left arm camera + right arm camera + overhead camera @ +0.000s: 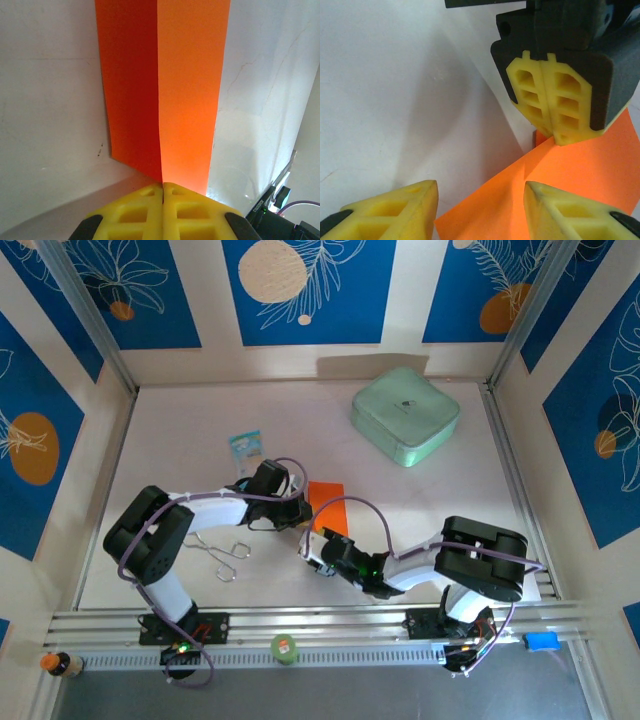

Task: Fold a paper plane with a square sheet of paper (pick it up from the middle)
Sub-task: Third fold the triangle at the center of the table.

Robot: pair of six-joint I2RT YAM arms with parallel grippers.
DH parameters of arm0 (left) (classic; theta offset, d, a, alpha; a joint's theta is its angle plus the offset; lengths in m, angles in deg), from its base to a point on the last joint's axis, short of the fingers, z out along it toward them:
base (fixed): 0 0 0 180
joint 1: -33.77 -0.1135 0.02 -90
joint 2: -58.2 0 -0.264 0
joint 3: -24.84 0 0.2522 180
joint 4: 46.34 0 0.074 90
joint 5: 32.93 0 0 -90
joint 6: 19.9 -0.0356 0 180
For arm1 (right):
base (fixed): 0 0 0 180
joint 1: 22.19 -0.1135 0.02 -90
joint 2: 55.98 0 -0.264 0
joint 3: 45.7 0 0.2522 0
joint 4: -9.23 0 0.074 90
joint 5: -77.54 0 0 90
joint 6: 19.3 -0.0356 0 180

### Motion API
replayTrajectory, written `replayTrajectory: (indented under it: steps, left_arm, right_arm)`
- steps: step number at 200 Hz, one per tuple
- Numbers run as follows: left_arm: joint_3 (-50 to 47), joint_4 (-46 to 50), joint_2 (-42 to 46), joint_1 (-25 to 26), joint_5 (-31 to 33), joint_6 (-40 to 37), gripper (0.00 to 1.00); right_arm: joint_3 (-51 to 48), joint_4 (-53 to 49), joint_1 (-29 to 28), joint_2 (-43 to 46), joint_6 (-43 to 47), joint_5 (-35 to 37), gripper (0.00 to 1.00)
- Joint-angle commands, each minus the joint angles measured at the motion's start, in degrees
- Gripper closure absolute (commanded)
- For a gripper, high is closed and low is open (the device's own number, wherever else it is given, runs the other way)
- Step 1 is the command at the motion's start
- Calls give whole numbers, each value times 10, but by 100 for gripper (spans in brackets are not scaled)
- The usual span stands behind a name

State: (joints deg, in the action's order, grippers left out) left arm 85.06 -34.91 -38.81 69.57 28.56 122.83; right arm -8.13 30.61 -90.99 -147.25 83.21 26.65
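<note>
The square sheet of paper (328, 502) is bright orange and lies mid-table, lifted along a centre crease. My left gripper (303, 515) is shut on it; in the left wrist view the yellow fingers (145, 210) pinch the near end of the crease, and the paper (190, 90) runs away in two slopes. My right gripper (313, 545) sits just in front of the sheet. In the right wrist view it (481, 206) stands open, with a raised corner of the paper (570, 160) between its fingers. The left gripper's shut fingers (552, 100) show above it.
A mint-green box (405, 415) stands at the back right. A small blue-and-white packet (245, 450) lies behind the left arm. Metal wire tongs (220, 552) lie near the left arm's base. The aluminium rail (320, 625) runs along the front edge.
</note>
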Motion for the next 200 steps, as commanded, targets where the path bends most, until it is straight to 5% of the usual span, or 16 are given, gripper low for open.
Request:
replayTrajectory:
  steps: [1,71,200]
  left_arm:
    - [12,9,12,0,-8,7,94]
    - [14,14,12,1,-6,5,95]
    - [18,25,17,1,3,2,95]
  right_arm:
    - [-9,8,-1,23,-13,11,55]
    - [-15,3,7,42,-37,0,74]
    - [-25,-3,19,66,-69,-25,84]
